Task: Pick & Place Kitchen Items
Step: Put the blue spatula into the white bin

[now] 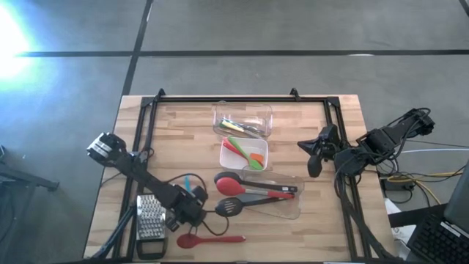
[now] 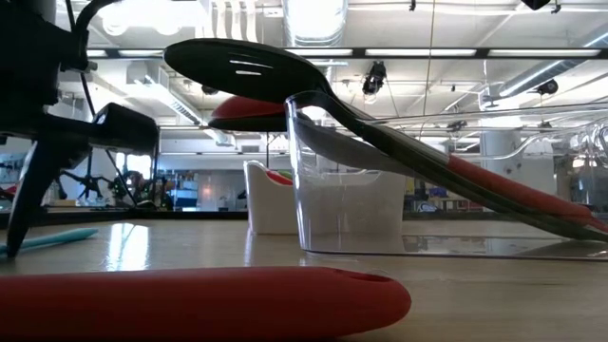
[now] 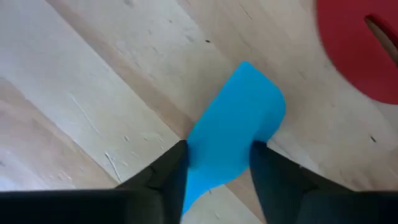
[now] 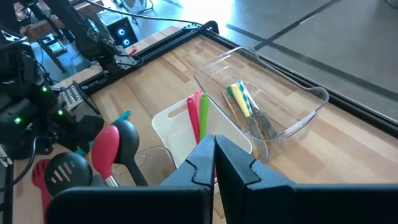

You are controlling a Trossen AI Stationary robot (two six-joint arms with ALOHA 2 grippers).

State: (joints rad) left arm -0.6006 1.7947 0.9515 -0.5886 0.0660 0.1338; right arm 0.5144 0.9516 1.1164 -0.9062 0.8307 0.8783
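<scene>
A teal-blue spatula (image 3: 239, 115) lies flat on the wood at the near left, its handle (image 2: 47, 239) trailing along the table. My left gripper (image 3: 219, 177) points down over it, a finger on each side of the blade. A red spoon (image 1: 209, 238) lies near the front edge. A red spoon, a black ladle and a slotted spoon (image 2: 237, 62) lean in a clear tub (image 1: 289, 209). Red, green and orange tools stand in a white tub (image 1: 244, 154), and slim tools lie in the far clear tub (image 1: 242, 121). My right gripper (image 4: 214, 155) hangs shut above the table's right side. My left gripper pinches the spatula's flat blade (image 3: 211, 155) by its two long edges between the two fingers (image 3: 168, 177). The fingers come from above, pointing down, and lie across the blade. The spatula rests flat on the table.
A steel box grater (image 1: 150, 220) lies just left of my left gripper, near the front edge. A black frame (image 1: 220, 100) runs around the tabletop. Bare wood shows on the table's far left and between the tubs and the right rail.
</scene>
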